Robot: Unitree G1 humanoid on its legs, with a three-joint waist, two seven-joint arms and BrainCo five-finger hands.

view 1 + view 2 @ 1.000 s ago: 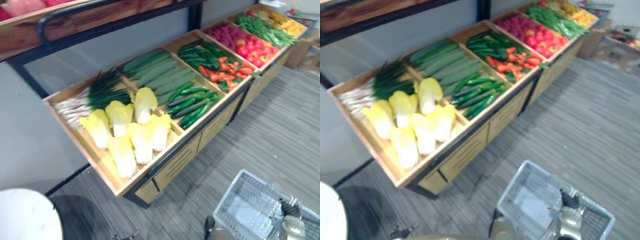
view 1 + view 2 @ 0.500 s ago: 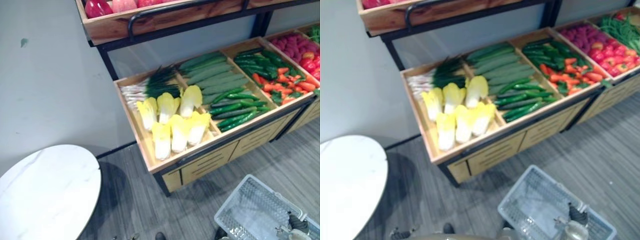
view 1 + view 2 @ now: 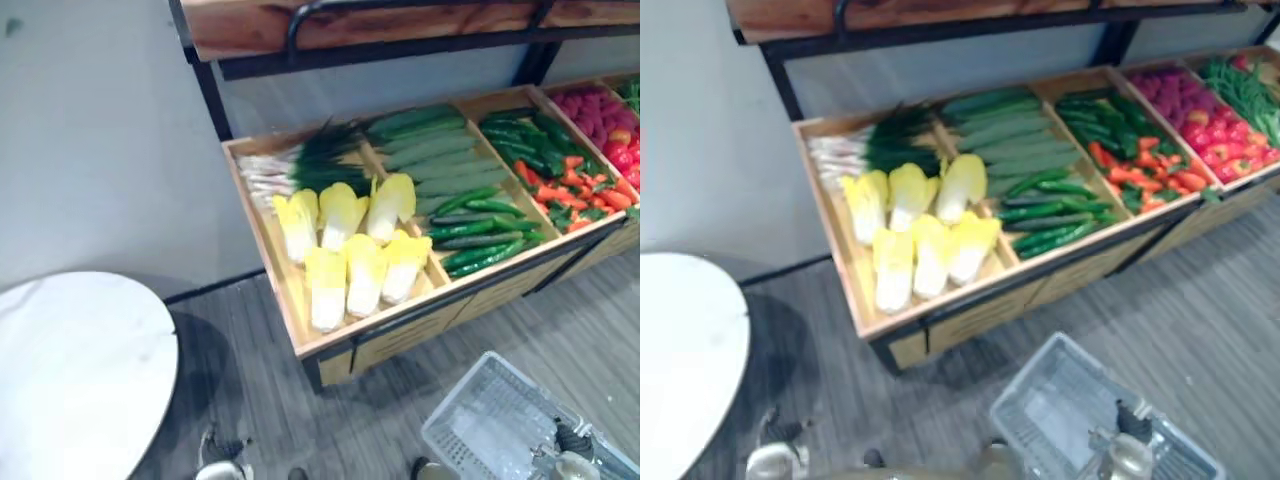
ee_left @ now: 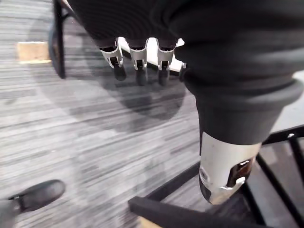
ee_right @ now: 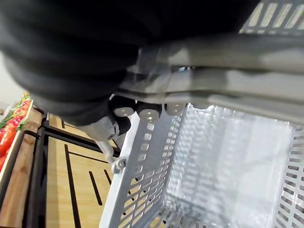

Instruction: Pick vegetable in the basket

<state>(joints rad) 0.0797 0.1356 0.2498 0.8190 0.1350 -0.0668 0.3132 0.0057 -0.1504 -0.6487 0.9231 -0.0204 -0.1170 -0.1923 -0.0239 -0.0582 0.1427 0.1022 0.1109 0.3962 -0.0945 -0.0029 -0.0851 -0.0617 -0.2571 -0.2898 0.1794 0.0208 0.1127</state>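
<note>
Two hands show: the right hand [image 5: 149, 113] curls round the handle of the grey basket [image 5: 142, 173] near the cabbages [image 3: 345, 265]; the left hand [image 4: 137, 59] hangs with loose, straight fingers above the floor [image 4: 95, 137].

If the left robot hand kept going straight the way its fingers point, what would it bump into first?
Most likely the grey floor. The left robot hand hangs with its relaxed fingers aimed down at it, nothing showing in between, though depth is hard to judge.

Six cabbages [image 3: 365, 272], one basket [image 3: 480, 430], one table [image 3: 70, 370].
</note>
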